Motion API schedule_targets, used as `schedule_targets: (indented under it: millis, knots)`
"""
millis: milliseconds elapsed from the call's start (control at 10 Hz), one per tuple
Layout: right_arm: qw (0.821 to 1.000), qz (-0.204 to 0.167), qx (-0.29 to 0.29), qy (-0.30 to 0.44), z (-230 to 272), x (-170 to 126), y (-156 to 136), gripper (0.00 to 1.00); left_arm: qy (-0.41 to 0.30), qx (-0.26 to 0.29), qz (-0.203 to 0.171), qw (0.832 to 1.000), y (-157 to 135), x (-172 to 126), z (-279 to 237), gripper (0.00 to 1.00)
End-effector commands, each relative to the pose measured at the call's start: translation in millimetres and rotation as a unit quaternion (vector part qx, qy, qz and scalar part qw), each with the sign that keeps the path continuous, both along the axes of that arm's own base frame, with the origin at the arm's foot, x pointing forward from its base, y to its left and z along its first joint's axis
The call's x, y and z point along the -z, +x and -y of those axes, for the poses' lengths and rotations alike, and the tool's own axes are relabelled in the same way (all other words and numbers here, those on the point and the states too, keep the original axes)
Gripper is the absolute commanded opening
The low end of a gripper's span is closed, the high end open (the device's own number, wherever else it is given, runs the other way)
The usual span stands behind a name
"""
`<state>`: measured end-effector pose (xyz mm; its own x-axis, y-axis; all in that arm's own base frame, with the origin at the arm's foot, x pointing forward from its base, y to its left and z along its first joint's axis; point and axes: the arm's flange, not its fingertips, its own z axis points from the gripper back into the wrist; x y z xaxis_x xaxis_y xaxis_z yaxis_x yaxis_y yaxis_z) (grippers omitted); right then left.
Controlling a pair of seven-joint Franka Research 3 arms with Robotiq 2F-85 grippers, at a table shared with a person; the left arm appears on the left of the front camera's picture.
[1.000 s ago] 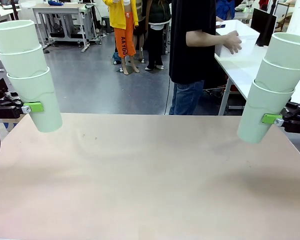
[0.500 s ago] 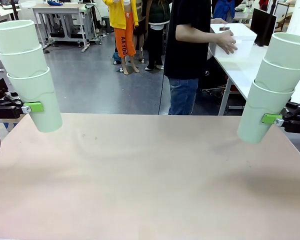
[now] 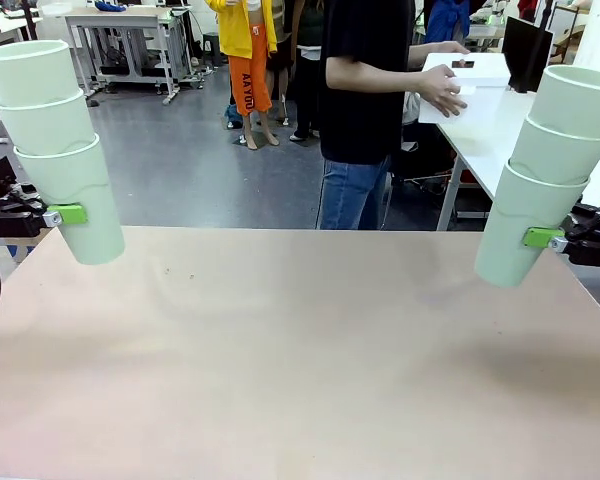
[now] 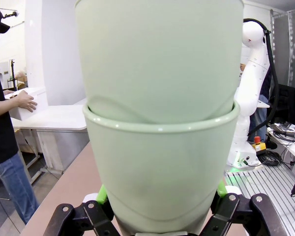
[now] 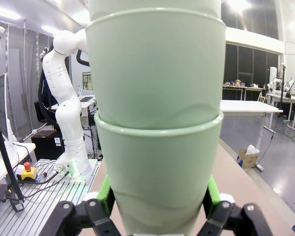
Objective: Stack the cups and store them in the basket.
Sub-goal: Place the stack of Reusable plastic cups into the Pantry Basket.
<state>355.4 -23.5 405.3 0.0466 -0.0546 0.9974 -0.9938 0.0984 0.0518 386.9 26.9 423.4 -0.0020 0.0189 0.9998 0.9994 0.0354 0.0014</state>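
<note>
**Cups in two stacks, basket not yet on desk**

Stacking is partly done, judging from how things lie. The six cups sit in two nested stacks of three. The left claw [image 3: 65, 214] is clamped on the bottom cup of the left stack [image 3: 52, 140], held in the air over the desk's [image 3: 300, 350] left edge and leaning outward at the top. The right claw [image 3: 543, 238] grips the bottom cup of the right stack [image 3: 552, 165] in the same way over the right edge, leaning the other way. In the right wrist view the green pads [image 5: 106, 196] press on either side of the lowest cup's wall. The left wrist view shows the same grip.

The two stacks are well apart and not yet joined into one. No cup is stored. The basket [image 3: 472, 72] is far off behind the desk, by a white side table [image 3: 490, 135], with a person's hand [image 3: 442, 90] on its near side. It looks lifted rather than resting, though that is hard to be sure of. What is left, I judge, is getting the basket within reach and lowering both stacks into it.

As for writing, the cups are plain, with no brand or label. Nothing legible shows on the basket or the claws either.
</note>
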Motion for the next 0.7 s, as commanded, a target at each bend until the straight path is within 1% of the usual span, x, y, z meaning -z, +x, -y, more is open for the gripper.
schedule_targets:
  millis: [0, 600]
  knots:
    - [1.000, 0.005, 0.000, 0.002, 0.6, -3.0, -0.7, 0.86, -0.005, 0.001, 0.005, 1.000, -0.6, -2.7, 0.9, 0.87]
    - [1.000, 0.005, 0.000, 0.002, 0.6, -3.0, -0.7, 0.86, -0.005, 0.001, 0.005, 1.000, -0.6, -2.7, 0.9, 0.87]
